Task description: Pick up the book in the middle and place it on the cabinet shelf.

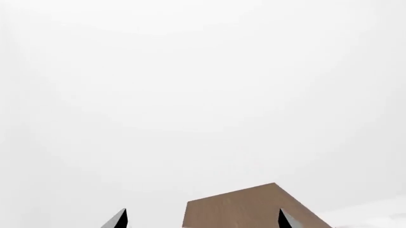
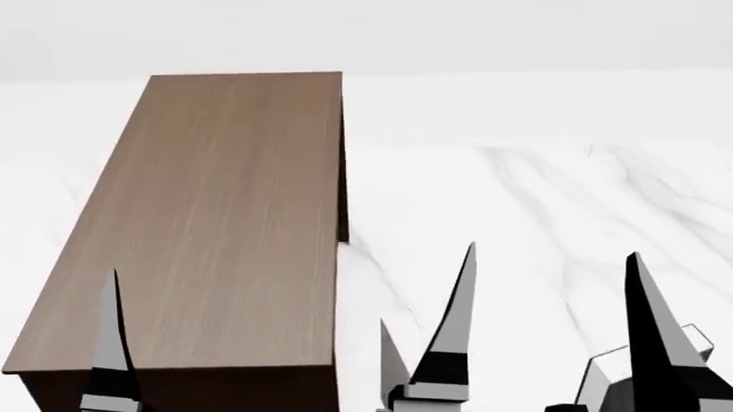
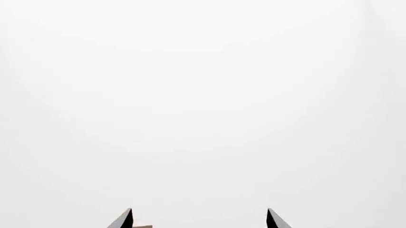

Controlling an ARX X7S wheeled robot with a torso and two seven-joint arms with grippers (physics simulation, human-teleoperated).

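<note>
The book is in view at the bottom right of the head view. The cabinet shelf [image 2: 218, 223] is a tall wood-grain box with a flat lighter brown top and dark sides, filling the left of the head view. My left gripper [image 2: 249, 298] is open and empty, its two fingertips spread over the cabinet's near end. In the left wrist view the cabinet shelf [image 1: 244, 206] shows between the tips of the left gripper [image 1: 203, 211]. My right gripper [image 2: 550, 250] is open and empty to the right of the cabinet. The right gripper [image 3: 199, 211] faces blank white in its wrist view, with only a brown sliver of cabinet shelf [image 3: 142, 226].
A white marble-veined floor [image 2: 550, 172] stretches to the right of and behind the cabinet. A pale wall [image 2: 366, 34] closes the background. Both wrist views show mostly plain white.
</note>
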